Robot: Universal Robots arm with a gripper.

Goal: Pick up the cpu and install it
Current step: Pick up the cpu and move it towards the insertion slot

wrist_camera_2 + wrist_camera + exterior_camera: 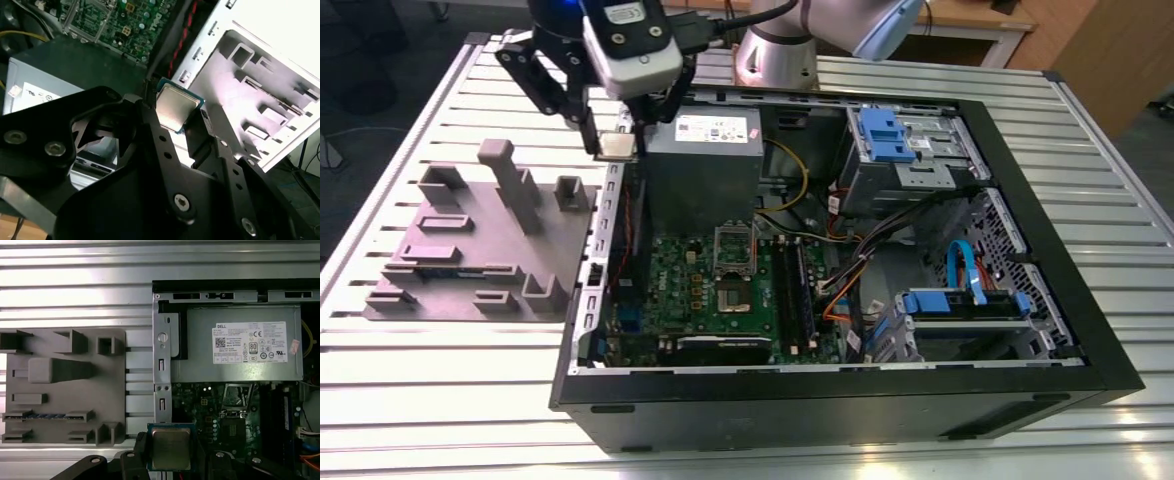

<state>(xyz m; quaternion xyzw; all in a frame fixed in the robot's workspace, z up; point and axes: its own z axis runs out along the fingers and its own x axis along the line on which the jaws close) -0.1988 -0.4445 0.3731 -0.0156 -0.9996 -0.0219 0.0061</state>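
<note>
A ribbed silver aluminium counter [1067, 130] carries a black open-sided computer case [854, 405], lying flat with its inside facing up. Just beside the case, on the exterior view's left, sits a grey plastic block tray [480, 250] with raised posts and slots. At the case's far end lies a grey metal power supply box [700, 165] with a white label. Nearer than it lies a green motherboard [720, 290] with a square metal-framed socket [736, 292] at its middle, the frame swung open. The black gripper [616, 135] hangs over the case's far left corner, above its left wall, between the tray and the power supply. Its fingers [155, 135] pinch a small flat square cpu with a shiny silver-grey top and thin dark rim [176, 106] by two opposite edges. The cpu is held in the air, well apart from the socket, metal top showing in both wrist views.
</note>
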